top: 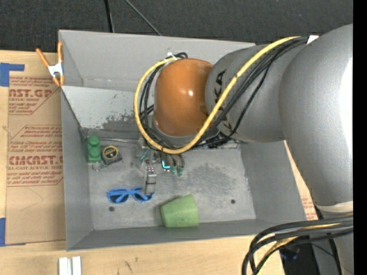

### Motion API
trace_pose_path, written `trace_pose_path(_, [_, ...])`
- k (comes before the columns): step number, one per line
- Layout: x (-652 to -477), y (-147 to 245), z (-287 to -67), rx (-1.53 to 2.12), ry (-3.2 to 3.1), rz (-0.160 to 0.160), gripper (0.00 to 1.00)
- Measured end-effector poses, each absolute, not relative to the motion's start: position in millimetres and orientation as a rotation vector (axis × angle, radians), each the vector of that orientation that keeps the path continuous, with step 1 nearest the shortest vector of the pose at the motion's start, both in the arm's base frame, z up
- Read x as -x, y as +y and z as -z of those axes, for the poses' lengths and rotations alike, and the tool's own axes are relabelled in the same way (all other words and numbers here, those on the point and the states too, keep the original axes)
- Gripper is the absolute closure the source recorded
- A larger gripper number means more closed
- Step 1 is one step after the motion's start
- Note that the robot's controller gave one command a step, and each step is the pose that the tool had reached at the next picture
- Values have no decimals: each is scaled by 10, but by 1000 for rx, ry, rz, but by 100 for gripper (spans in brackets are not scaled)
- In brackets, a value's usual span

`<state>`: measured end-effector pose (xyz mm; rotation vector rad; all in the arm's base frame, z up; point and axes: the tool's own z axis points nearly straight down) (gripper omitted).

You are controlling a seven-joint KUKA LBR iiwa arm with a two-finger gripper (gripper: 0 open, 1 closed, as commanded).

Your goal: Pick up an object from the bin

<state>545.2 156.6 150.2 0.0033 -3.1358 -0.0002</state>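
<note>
I'm looking down into the bin [221, 179] w/ the arm reaching in from the right. Its orange cover [180, 96] and cables [139, 99] are blocking most of the wrist. The gripper [151, 176] is hanging low near the bin's middle, tip just beside the right end of the blue glasses [128, 196], which are lying flat on the floor, front-left. I can't tell whether it's released or clenched, and I'm seeing nothing grasped.

The green cup [179, 212] is lying on its side near the front wall, apart from the glasses. A small green bottle [93, 149] and a round black-yellow thing [110, 154] are sitting by the left wall.

Risks I'm weighing: the glasses are thin & flat, so a close could be skating over the frame, or catching one lens edge only and letting them swing & drop. Pressing down too hard, I'm prob. scraping the bin floor.
</note>
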Motion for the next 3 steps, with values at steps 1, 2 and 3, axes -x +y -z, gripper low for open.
trace_pose_path(1, [-4898, 1575, -652, 40, -3132, -2, 0])
trace_pose_path(2, [-4937, 1575, -695, 42, -3141, 2, 100])
trace_pose_path(3, [-5019, 1643, -2304, 167, -3146, 6, 100])
